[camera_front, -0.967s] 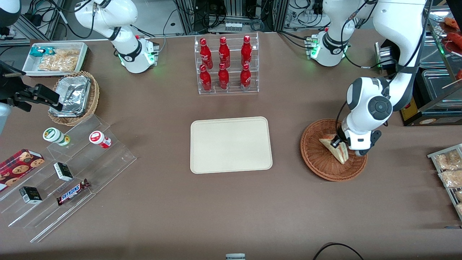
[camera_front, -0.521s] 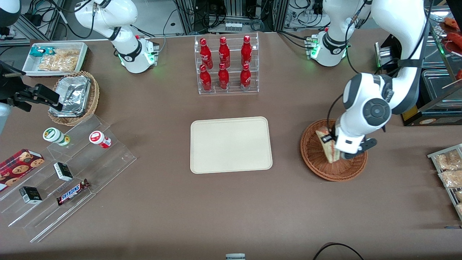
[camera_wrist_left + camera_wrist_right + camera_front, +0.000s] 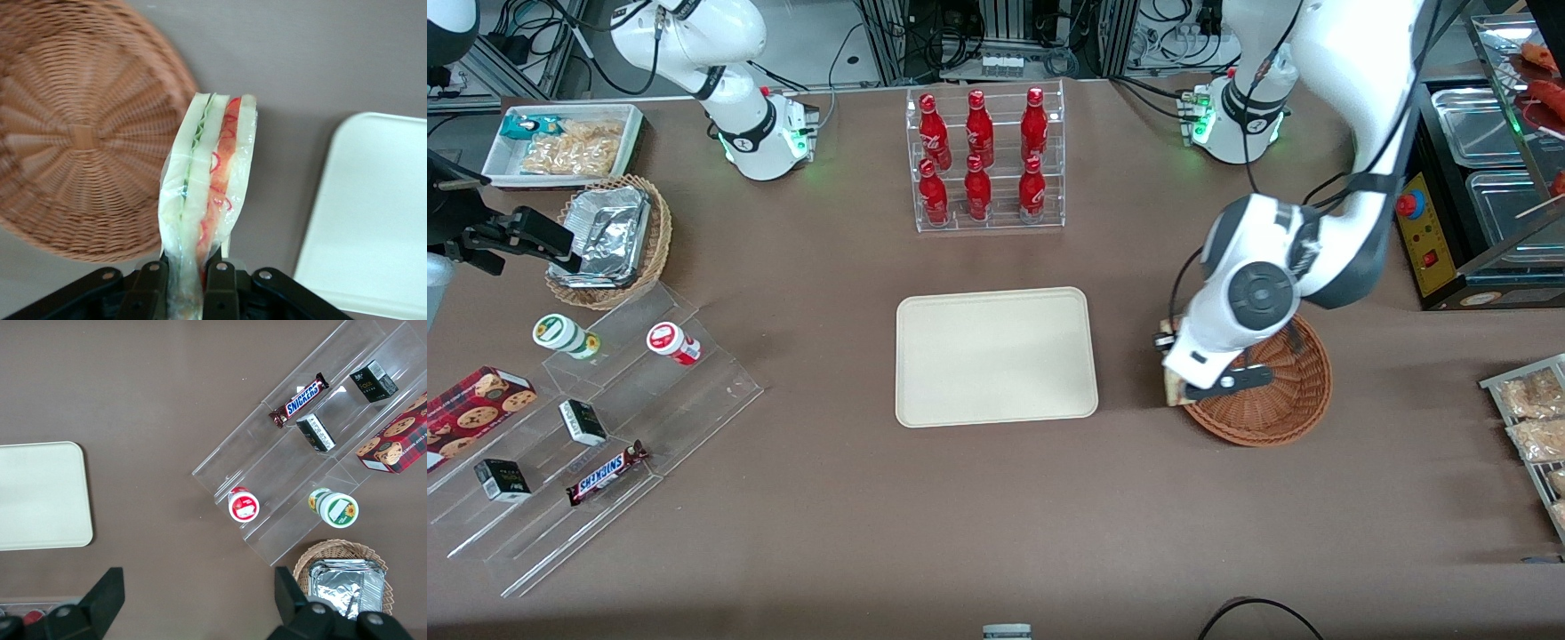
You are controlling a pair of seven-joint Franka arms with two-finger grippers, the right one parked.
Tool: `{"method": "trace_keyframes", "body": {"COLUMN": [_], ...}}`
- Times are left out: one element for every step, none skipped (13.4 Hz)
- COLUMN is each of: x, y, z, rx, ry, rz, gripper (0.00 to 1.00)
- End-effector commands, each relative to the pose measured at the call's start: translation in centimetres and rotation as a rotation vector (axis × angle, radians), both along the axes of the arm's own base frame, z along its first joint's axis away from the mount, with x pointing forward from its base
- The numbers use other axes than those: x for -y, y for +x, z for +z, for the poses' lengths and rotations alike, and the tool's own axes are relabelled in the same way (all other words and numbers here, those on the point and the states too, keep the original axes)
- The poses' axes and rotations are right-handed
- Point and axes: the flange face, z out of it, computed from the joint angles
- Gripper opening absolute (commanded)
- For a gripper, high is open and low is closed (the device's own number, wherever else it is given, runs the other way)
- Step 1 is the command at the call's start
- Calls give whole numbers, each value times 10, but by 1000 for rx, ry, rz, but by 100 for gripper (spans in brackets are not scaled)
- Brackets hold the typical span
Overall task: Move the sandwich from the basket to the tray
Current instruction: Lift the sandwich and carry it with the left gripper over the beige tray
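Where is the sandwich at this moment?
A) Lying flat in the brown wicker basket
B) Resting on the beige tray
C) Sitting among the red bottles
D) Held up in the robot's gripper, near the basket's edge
D: the gripper is shut on the sandwich, holding it above the table beside the rim of the basket, while the tray has nothing on it.

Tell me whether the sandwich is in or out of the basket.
Out. The gripper is shut on the sandwich, holding it in the air over the basket rim, between basket and tray.
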Motion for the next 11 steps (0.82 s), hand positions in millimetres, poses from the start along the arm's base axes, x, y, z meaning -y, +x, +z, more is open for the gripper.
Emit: {"method": "trace_keyframes", "body": {"x": [62,86,108,123,138,154,171,187,199,211,221], "y": [7,4,-2,-5,-6,-10,-17,-24,-30,-37,-43], "z": [-7,-14,-21,-22,-24,-28,-31,-36,-41,-47,-52], "rx": [17,19,20,31,45,60,83,104,120,133,140], "ry": [-1,-2,1,-1,-8,-18,-34,-48,-59,-70,-76], "rz": [13,7,1,13,31,33,33,46,60,66,74], "gripper": [19,18,18,18,18,17,16,14,12,9,7]}}
